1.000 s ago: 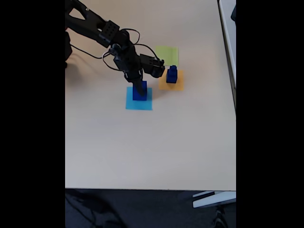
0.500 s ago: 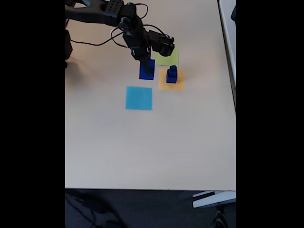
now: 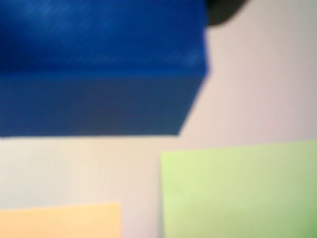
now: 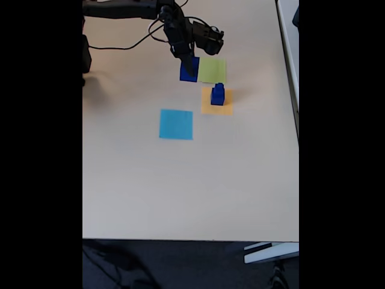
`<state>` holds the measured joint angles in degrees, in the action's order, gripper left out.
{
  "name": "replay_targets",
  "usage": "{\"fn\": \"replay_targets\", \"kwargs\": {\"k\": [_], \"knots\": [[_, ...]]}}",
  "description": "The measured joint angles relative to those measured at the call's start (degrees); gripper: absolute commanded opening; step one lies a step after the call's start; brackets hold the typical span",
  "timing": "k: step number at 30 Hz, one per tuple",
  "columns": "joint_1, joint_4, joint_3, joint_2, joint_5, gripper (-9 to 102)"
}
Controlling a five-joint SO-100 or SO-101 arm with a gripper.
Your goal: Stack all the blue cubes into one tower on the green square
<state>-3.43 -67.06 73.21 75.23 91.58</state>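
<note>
A pale bench (image 4: 180,186) carries three paper squares. The gripper (image 4: 187,65) pinches the largest blue cube (image 4: 189,69) just left of the green square (image 4: 212,70); two smaller blue cubes (image 4: 217,95) sit stacked on the orange square (image 4: 216,102). Released here, the cube would likely land off the green.

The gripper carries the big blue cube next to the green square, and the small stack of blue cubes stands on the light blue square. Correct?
Not quite. In the fixed view the small stack of blue cubes stands on the orange square; the light blue square is bare. The rest holds: the gripper carries the big blue cube beside the green square.
</note>
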Motion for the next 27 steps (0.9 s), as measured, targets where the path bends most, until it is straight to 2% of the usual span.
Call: {"fn": "replay_targets", "kwargs": {"k": [10, 27], "knots": [[4.3, 5.3, -7.7, -10.5, 3.0, 0], [7.2, 6.1, -19.5, -21.0, 5.4, 0]]}}
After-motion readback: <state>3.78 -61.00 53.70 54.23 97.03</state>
